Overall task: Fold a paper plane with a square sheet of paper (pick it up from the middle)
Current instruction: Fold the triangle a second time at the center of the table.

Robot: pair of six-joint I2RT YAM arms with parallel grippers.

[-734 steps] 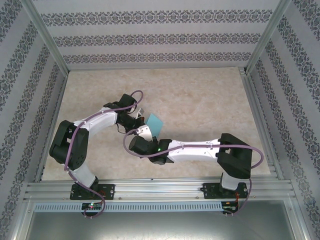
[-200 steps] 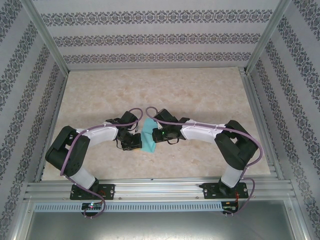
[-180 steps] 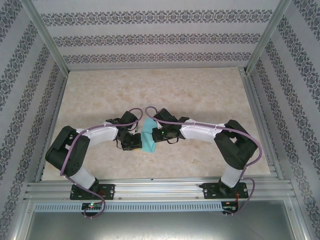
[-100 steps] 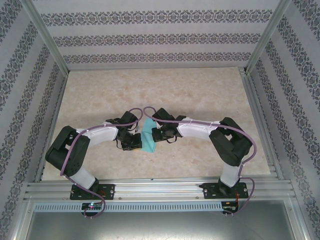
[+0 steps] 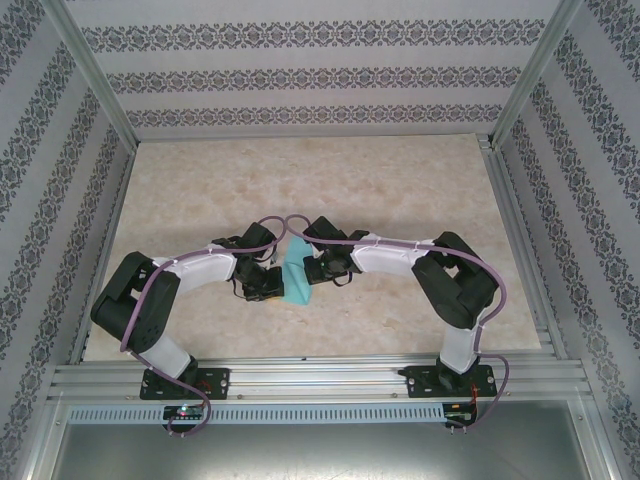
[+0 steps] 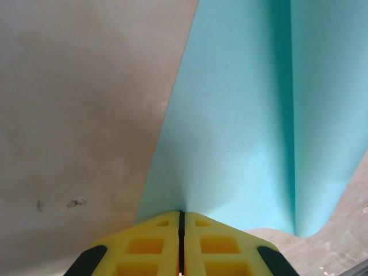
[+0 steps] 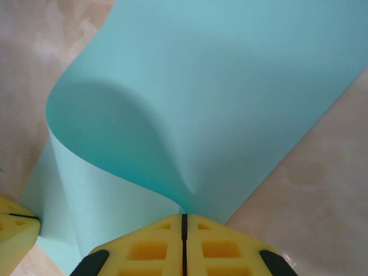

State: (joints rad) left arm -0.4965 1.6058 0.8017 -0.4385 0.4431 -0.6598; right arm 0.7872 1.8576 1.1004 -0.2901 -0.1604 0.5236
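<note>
Found sheet (image 5: 296, 277) between both grippers over table (image 5: 400, 190), toward its near middle. Saw left gripper (image 6: 181, 214) slightly open at the sheet's left edge and right gripper (image 7: 184, 216) clamped shut on the opposite edge, facing across it. Read the sheet's long axis as running far-to-near, crosswise to the line between the two grippers. Noted a bowed curl by the right grip. Judged neither arm nearer, and reckoned the next fold to depend on bringing both edges together evenly
</note>
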